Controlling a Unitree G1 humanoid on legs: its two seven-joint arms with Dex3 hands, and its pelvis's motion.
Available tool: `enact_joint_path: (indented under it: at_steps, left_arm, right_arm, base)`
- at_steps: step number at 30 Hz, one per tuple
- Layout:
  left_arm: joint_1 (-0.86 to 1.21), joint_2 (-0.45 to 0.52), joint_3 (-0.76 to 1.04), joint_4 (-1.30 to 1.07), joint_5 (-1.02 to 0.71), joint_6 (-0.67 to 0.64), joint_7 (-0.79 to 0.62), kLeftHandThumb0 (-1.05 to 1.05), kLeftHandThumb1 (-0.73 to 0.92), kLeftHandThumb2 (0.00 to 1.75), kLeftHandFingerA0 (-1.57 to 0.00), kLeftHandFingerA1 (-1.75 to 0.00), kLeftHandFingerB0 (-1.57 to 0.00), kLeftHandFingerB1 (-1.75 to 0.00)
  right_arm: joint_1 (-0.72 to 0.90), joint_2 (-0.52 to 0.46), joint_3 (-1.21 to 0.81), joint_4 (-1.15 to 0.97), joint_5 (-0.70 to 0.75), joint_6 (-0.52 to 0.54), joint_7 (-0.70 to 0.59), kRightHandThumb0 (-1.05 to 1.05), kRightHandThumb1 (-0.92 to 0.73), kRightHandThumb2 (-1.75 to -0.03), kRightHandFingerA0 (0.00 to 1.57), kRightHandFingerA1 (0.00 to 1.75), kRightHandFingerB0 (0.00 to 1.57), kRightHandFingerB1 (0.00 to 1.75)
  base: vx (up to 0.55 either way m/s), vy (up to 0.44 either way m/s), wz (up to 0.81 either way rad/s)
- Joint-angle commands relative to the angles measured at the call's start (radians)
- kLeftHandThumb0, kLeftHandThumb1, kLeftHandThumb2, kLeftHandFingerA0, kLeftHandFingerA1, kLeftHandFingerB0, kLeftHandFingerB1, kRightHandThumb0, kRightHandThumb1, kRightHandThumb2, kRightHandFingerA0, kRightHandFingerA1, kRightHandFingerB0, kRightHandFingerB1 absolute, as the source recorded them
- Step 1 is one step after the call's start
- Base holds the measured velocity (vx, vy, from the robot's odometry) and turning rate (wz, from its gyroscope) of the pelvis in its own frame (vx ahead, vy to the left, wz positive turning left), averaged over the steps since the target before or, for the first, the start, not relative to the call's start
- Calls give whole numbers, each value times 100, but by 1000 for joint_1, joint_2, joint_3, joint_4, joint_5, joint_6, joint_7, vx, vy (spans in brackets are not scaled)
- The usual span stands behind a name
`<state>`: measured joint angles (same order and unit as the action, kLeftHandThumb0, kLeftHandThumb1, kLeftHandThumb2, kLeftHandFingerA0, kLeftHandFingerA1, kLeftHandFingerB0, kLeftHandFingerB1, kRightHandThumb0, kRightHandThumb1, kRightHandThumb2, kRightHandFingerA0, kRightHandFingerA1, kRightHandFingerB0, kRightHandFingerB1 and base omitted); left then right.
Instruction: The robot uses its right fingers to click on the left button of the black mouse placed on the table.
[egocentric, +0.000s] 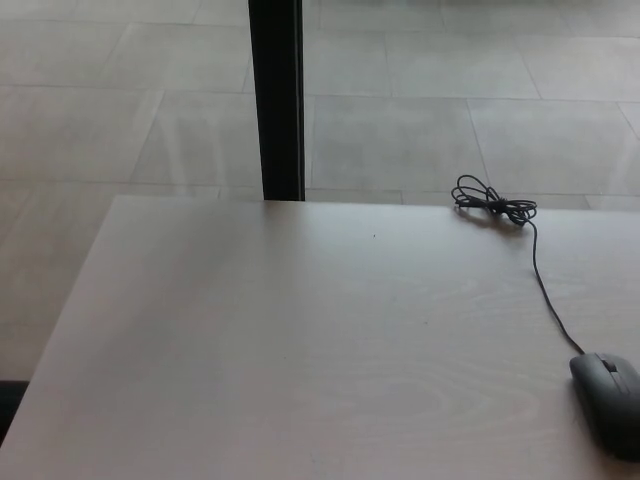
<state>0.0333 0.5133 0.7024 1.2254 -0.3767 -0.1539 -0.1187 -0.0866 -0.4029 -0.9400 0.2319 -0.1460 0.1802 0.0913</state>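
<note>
Mouse: the black mouse (610, 402) lies on the table (300, 340), at the far right of the picture and low in it, partly cut by the right edge.
Axis: its long axis runs roughly from the near edge toward the far edge, a little tilted; the front with the buttons points away from the robot.
Left button: the half of the front toward picture left, beside the wheel; it is small and dark, so the border is hard to see.
Cable: the cable (545, 290) goes from the front of the mouse toward the far edge and ends in a coiled bundle (492, 203) there.
Hands: no hand is visible, neither left nor right, so I cannot say if the fingers are open or closed.
Nearer hand: the mouse lies on the robot's right side, so I judge the right hand is the nearer one.
Coming move: probably the right hand must enter from the right and come down on the front left part of the mouse.
Progress: the click is not yet done, as I judge.
</note>
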Motion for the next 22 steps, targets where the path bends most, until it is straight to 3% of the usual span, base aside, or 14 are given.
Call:
enact_joint_path:
  at_steps: [1,5,7,8,9,12,13,14,15,16,19,20,21,22]
  left_arm:
    - [3,1,14,8,-22,-38,9,-99,92,85,-56,-60,-44,-38]
    - [4,3,14,1,-24,-36,3,-100,92,86,-54,-61,-41,-39]
    - [9,3,20,0,-30,-38,-7,-99,81,123,-46,-64,-35,-50]
    - [10,3,20,1,-29,-38,0,-96,81,125,-54,-66,-34,-50]
    - [9,4,21,3,-29,-33,10,-101,92,81,-59,-61,-38,-40]
    - [0,9,19,2,-23,-12,34,-97,92,85,-63,-60,-39,-39]
    - [-1,9,26,4,-31,-7,25,-95,83,122,-56,-67,-34,-51]
    - [-1,9,27,4,-31,-7,24,-95,83,122,-56,-67,-34,-51]
    - [0,8,28,2,-31,-9,20,-101,92,86,-56,-64,-38,-43]
    - [3,7,27,0,-29,-11,17,-94,82,123,-50,-65,-32,-50]
    - [1,7,23,12,-19,-18,29,-96,83,125,-55,-67,-31,-50]
    - [0,6,23,13,-18,-22,34,-96,84,124,-54,-66,-32,-51]
    - [-1,6,26,13,-22,-17,35,-96,82,124,-54,-66,-31,-50]
    - [-3,6,32,14,-28,-10,35,-96,82,124,-54,-66,-31,-50]
  right_arm:
    - [29,206,-271,119,324,72,-198,-86,-92,-68,45,42,34,32]
    - [8,237,-317,207,370,64,-201,-85,-92,-68,58,45,39,34]
    - [19,254,-303,247,366,19,-173,-84,-90,-68,51,43,41,33]
    - [37,265,-274,254,344,2,-147,-81,-69,-112,45,56,31,46]
    - [50,268,-256,279,341,-25,-106,-87,-89,-68,46,41,39,32]
    - [67,287,-230,279,348,-42,-69,-88,-89,-67,44,41,39,33]
    - [75,307,-215,268,347,-44,-65,-83,-67,-111,43,55,35,47]
    - [79,308,-211,267,352,-46,-66,-83,-67,-111,43,55,35,47]
    - [84,309,-200,269,349,-53,-64,-81,-67,-111,46,57,31,46]
    - [92,313,-180,271,343,-62,-60,-86,-89,-67,45,42,40,33]
    - [109,320,-145,266,354,-68,-65,-87,-89,-68,45,41,40,33]
    - [115,318,-132,269,361,-71,-67,-86,-73,-115,38,54,26,44]
    - [119,315,-120,275,364,-74,-68,-87,-89,-68,44,41,40,33]
    - [122,313,-111,281,364,-78,-68,-87,-89,-68,44,41,40,33]
  base:
    - [0,0,0]
    - [0,0,0]
    - [0,0,0]
    - [0,0,0]
    - [0,0,0]
    - [0,0,0]
    - [0,0,0]
    - [0,0,0]
    - [0,0,0]
    - [0,0,0]
    - [0,0,0]
    - [0,0,0]
    - [0,0,0]
    - [0,0,0]
